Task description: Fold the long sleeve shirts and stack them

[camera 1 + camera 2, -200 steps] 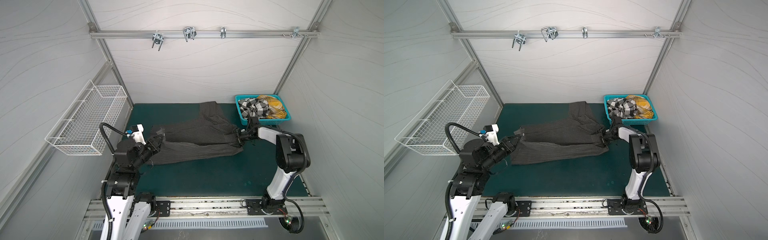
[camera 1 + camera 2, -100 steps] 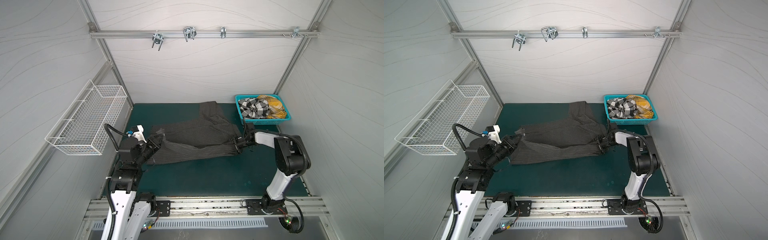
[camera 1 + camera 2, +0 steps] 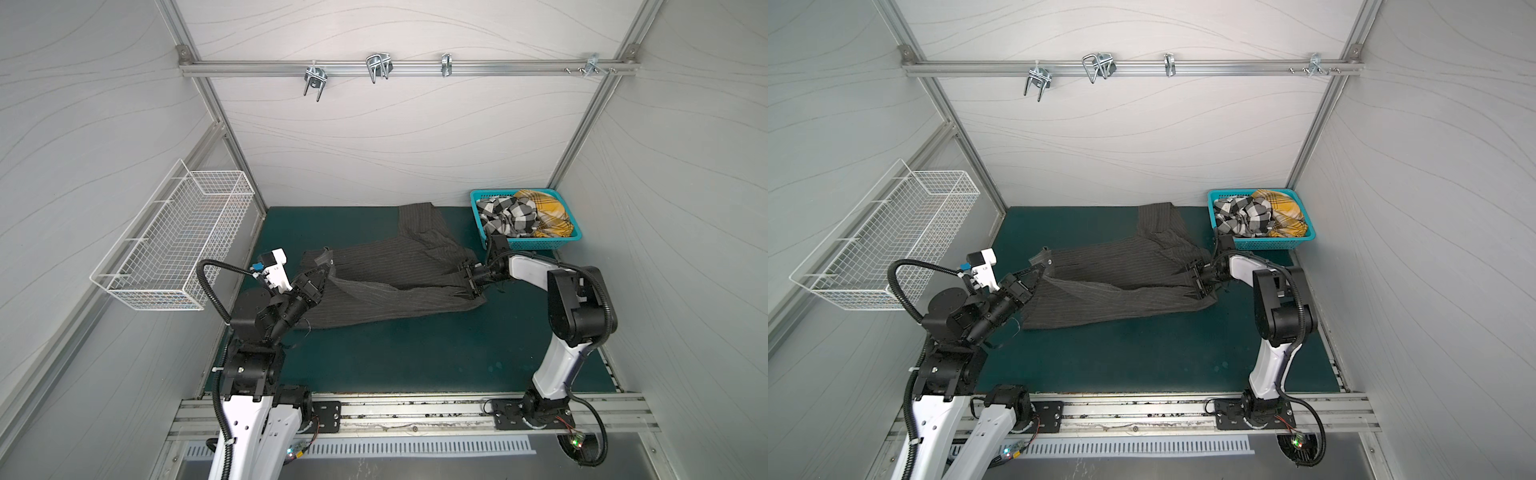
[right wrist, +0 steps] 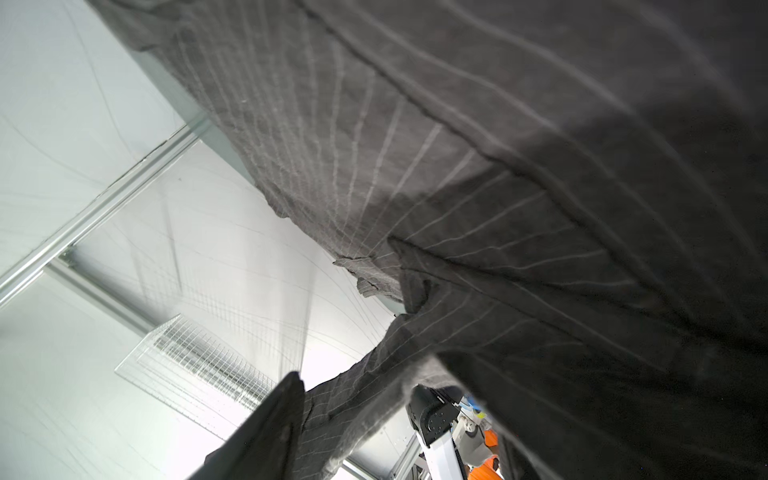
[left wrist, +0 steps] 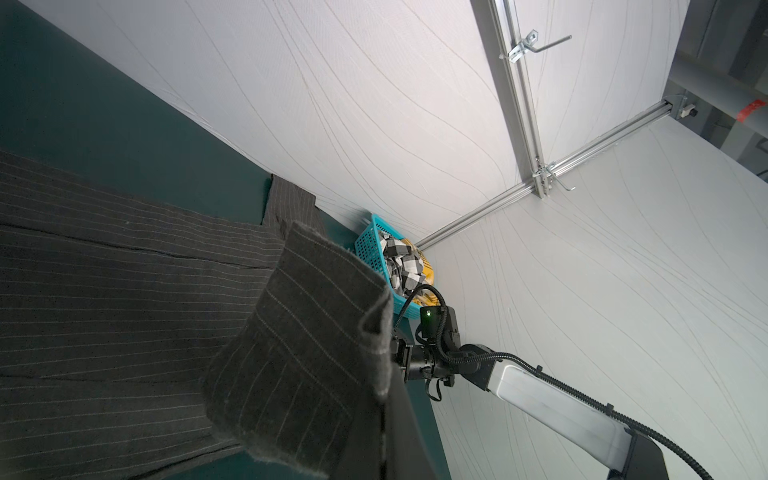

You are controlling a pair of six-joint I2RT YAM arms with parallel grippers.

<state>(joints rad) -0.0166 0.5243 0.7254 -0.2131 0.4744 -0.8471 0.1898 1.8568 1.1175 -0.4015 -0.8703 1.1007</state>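
The dark charcoal pinstriped shirt (image 3: 395, 282) (image 3: 1121, 286) lies spread across the green mat, with one sleeve running toward the back wall. My left gripper (image 3: 322, 276) (image 3: 1034, 276) is shut on the shirt's left end and holds that edge a little off the mat. In the left wrist view the cloth (image 5: 299, 340) drapes over the dark fingers (image 5: 401, 440). My right gripper (image 3: 469, 280) (image 3: 1200, 282) is at the shirt's right edge with its jaws spread wide. Cloth (image 4: 540, 166) hangs between and over them, and one finger (image 4: 274, 424) shows. The check shirt (image 3: 507, 216) and yellow plaid shirt (image 3: 548, 212) sit bunched in the basket.
The teal basket (image 3: 536, 243) (image 3: 1266, 245) stands at the back right corner, just behind my right wrist. A white wire basket (image 3: 174, 245) hangs on the left wall. A rail with metal hooks (image 3: 376, 68) crosses the back wall. Bare green mat (image 3: 395, 357) lies in front of the shirt.
My left gripper has risen slightly with the shirt's left end. My right gripper has shifted a little leftward along the shirt's right edge.
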